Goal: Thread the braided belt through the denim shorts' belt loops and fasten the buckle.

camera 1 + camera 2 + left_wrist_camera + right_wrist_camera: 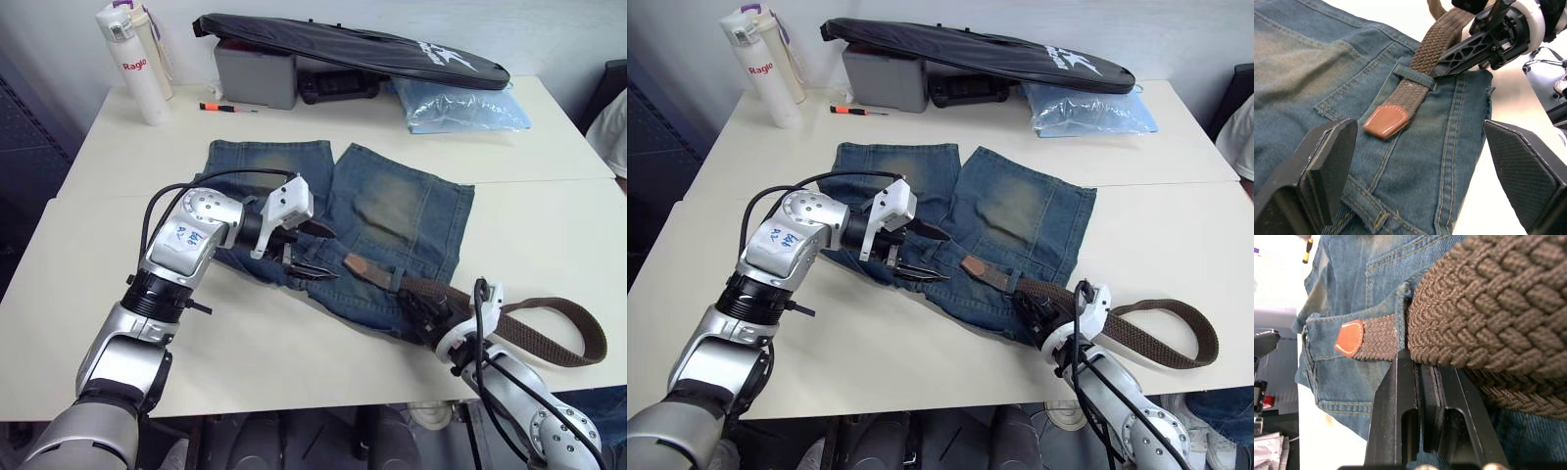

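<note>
Where the braided belt (509, 318) lay, its tan leather tip (1385, 121) had passed under one of the belt loops (1414, 77) on the waistband, with most of the strap trailing off in a loop toward the worktop's (294, 343) right front edge. Denim shorts (392, 211) lay flat mid-worktop, waistband toward the front edge, legs pointing to the back. Buckle not made out.

Right gripper (1420, 367): fingers closed on the braided belt just beside the threaded loop, on the buckle side. Left gripper (312, 253): fingers spread open, empty, poised over the waistband near the tip, not touching it.

Risks, as judged: only a short length sat through the loop, so any backward tug from the right arm could pull the tip out. Pushing the limp weave might buckle it rather than feed it. Left fingers closing low could pinch denim with the tip and drag the shorts.

Bottle (137, 59), black bag (353, 49) along the back edge, well apart.
</note>
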